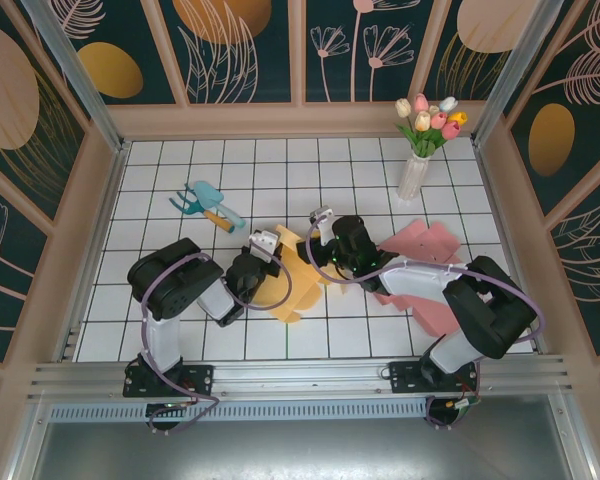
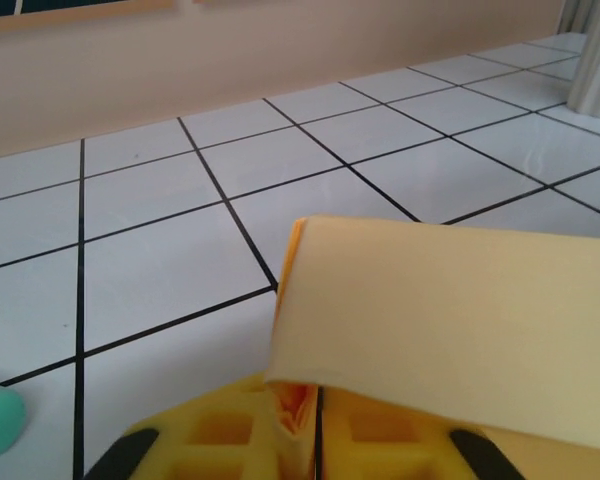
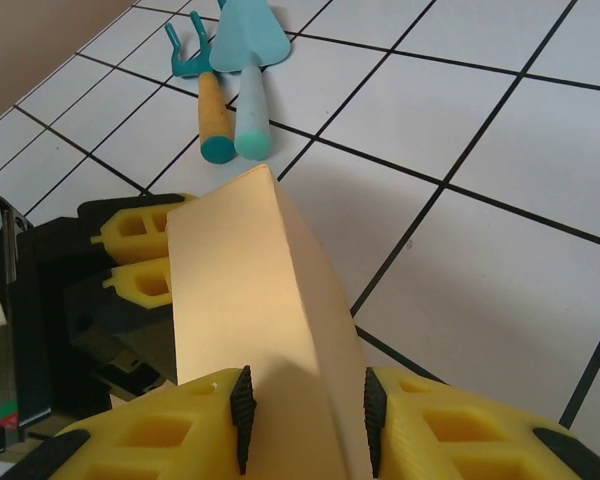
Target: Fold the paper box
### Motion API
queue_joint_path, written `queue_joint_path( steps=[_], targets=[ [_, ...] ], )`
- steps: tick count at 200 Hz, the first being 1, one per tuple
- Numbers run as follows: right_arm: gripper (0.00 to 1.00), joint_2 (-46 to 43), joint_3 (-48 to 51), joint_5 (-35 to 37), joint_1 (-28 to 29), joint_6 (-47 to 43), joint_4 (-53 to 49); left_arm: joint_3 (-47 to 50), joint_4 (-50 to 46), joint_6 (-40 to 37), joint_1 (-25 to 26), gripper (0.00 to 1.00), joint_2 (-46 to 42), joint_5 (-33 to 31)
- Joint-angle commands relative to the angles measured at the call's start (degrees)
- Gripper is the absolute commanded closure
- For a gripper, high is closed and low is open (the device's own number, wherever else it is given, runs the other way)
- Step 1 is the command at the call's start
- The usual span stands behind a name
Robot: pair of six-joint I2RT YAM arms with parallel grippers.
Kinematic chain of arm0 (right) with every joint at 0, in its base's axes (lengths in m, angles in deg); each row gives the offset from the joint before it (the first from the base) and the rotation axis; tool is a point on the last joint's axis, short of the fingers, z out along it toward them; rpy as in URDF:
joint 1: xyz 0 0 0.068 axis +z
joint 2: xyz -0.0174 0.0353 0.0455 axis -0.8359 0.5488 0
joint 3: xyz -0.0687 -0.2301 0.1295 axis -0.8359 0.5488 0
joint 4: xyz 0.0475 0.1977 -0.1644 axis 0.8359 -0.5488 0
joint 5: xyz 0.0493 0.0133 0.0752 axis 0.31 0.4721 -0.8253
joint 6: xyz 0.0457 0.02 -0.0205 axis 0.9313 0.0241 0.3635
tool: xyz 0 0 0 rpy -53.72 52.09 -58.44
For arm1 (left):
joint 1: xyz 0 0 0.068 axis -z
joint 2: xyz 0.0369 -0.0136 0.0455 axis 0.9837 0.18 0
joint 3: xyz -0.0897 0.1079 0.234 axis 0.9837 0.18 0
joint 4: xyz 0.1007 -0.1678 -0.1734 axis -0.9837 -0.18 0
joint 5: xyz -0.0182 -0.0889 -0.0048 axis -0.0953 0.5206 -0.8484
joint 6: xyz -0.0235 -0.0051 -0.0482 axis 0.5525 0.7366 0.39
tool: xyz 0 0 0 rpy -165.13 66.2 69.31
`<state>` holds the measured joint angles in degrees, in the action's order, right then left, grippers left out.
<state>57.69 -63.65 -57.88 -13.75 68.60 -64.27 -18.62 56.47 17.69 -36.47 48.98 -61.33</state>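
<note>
The paper box [image 1: 292, 282] is a yellow-orange sheet, partly folded, lying in the middle of the table between both arms. My left gripper [image 1: 270, 254] holds its left side. In the left wrist view the left gripper [image 2: 315, 432] is shut, pinching a thin edge of the box [image 2: 450, 330], and a pale flap hangs over the fingers. My right gripper [image 1: 316, 250] meets the box from the right. In the right wrist view the right gripper [image 3: 307, 420] is part open around a raised folded panel of the box [image 3: 245, 300], whose ridge stands between the black pads [image 3: 242, 418].
A teal trowel [image 1: 208, 195] and hand fork [image 1: 187, 206] lie at the back left, and the trowel [image 3: 248, 60] lies just beyond the box. A white vase of tulips [image 1: 417, 165] stands at the back right. Pink paper [image 1: 425, 262] lies under the right arm. The left gripper's yellow fingers [image 3: 140, 255] sit behind the panel.
</note>
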Motion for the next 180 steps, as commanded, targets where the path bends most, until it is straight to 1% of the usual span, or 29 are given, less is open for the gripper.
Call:
queue_joint_path(
  steps=[1,3,17,34,61,95,104,130,155,174,180],
  targets=[
    [0.62,1.9,-0.8,-0.7,0.6,-1.1,-8.0,0.7,6.6,0.5,-0.4,0.98,1.0,0.8],
    [0.62,2.0,-1.0,-0.7,0.6,-1.1,-8.1,0.8,6.7,0.5,-0.4,1.00,1.1,0.9],
    [0.62,1.9,-1.9,-0.2,0.7,-1.1,-8.8,1.1,6.8,0.9,-0.4,1.00,1.2,2.2],
    [0.61,1.6,-3.1,0.8,0.8,-1.0,-9.9,1.8,7.5,1.2,-0.3,1.00,1.6,2.3],
    [0.61,-0.5,-5.0,2.8,0.8,-0.7,-12.2,3.6,8.3,2.4,-0.3,1.00,2.0,-1.5],
    [0.60,-6.7,-5.3,8.5,2.8,0.9,-14.6,5.9,9.0,3.5,0.3,1.00,1.2,-3.2],
    [0.60,-8.8,-4.7,11.5,3.5,1.9,-14.8,6.3,9.0,3.4,0.7,1.00,1.0,-3.7],
    [0.60,-14.1,-3.0,17.0,5.4,7.0,-16.8,6.6,7.8,3.4,2.3,1.00,0.3,-6.6],
    [0.59,-18.4,-0.6,21.0,6.9,14.2,-19.2,5.3,3.1,4.6,4.2,1.00,-0.9,-12.3],
    [0.57,-21.2,3.6,21.6,8.1,18.7,-16.6,4.6,0.1,6.2,5.3,1.00,-1.9,-15.5],
    [0.55,-21.9,4.8,21.6,8.2,20.0,-15.7,4.6,-0.1,6.7,5.6,1.00,-2.0,-16.3]
  ],
)
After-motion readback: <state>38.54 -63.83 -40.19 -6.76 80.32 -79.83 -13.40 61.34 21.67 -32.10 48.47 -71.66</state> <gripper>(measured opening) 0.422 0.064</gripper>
